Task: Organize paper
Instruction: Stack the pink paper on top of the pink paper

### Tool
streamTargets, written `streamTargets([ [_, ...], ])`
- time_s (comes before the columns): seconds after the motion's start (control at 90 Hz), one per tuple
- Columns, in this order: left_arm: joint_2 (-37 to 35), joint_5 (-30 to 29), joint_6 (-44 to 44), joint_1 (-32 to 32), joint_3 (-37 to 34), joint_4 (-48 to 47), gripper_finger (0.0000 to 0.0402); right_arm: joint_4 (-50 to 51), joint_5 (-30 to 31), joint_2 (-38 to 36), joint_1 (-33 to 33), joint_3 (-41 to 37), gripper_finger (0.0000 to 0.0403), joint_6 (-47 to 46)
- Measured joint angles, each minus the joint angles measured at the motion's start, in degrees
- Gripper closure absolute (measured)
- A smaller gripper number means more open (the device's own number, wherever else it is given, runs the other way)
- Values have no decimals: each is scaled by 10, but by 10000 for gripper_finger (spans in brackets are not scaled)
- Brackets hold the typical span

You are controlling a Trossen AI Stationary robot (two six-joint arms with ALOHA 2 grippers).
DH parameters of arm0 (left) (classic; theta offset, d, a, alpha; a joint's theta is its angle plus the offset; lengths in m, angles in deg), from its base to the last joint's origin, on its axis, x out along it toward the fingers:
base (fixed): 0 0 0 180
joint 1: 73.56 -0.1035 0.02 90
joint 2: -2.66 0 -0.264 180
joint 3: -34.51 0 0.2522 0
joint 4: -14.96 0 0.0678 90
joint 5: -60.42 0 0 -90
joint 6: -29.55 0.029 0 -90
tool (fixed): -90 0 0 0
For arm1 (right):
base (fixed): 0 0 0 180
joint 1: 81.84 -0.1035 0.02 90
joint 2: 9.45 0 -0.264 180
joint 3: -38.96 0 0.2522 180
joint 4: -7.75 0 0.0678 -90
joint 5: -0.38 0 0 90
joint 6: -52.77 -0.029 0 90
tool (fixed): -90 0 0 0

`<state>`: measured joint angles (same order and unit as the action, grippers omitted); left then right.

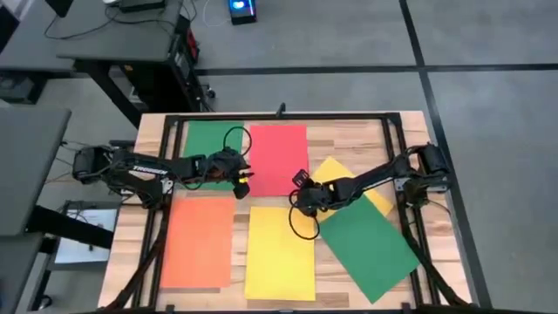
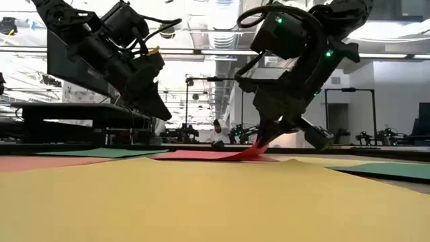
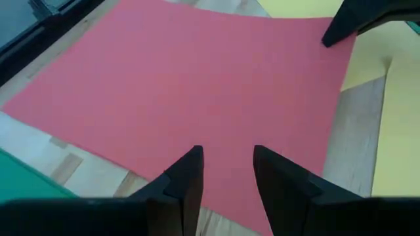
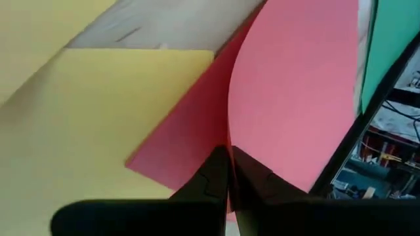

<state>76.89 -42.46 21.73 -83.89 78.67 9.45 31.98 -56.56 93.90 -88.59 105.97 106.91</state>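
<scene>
On the wooden table (image 1: 410,131) lie six sheets of plain paper: two green, two yellow, one orange and one pink-red. One green sheet (image 1: 212,146) sits at the far left with the pink-red sheet (image 1: 279,153) just beside it; the orange sheet (image 1: 197,242) and one yellow sheet (image 1: 279,253) lie side by side along the near edge. A second yellow sheet (image 1: 336,167) lies tilted to the right of the pink-red one, partly covered by the second green sheet (image 1: 366,240), which is also skewed. The right gripper (image 4: 228,172) is clenched on the near right corner of the pink-red sheet, pinching it so the corner curls up off the table while the rest stays flat. The left gripper (image 3: 228,172) hovers above the near edge of that same sheet with its jaws released and holding nothing. A dark metal frame (image 1: 288,114) runs around the light plank tabletop. Beyond it the grey floor (image 1: 488,87) is crossed by dark lines, another dark desk (image 1: 105,39) stands at the far left, and the low view shows a long bright room with ceiling lights and a person (image 2: 216,132) seated far off.
</scene>
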Motion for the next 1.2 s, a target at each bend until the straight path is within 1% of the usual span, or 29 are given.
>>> streamTargets([
  [0.3, 0, 0, -4, 0, 0, 0, 285, -1, 0, 0, 0, 0, 403, 19],
  [0.578, 0, 0, -4, 0, 0, 0, 285, -2, 0, 0, 2, 0, 403, 14],
  [0.789, 0, 0, -4, 0, 0, 0, 285, 5, -2, 0, 5, 0, 403, -19],
  [0.944, 0, 0, -5, 0, 0, 0, 285, 24, -4, 0, 7, 0, 403, -25],
  [1.2, 0, 0, -6, 0, 0, 0, 285, 24, -18, 0, 6, 0, 403, -43],
])
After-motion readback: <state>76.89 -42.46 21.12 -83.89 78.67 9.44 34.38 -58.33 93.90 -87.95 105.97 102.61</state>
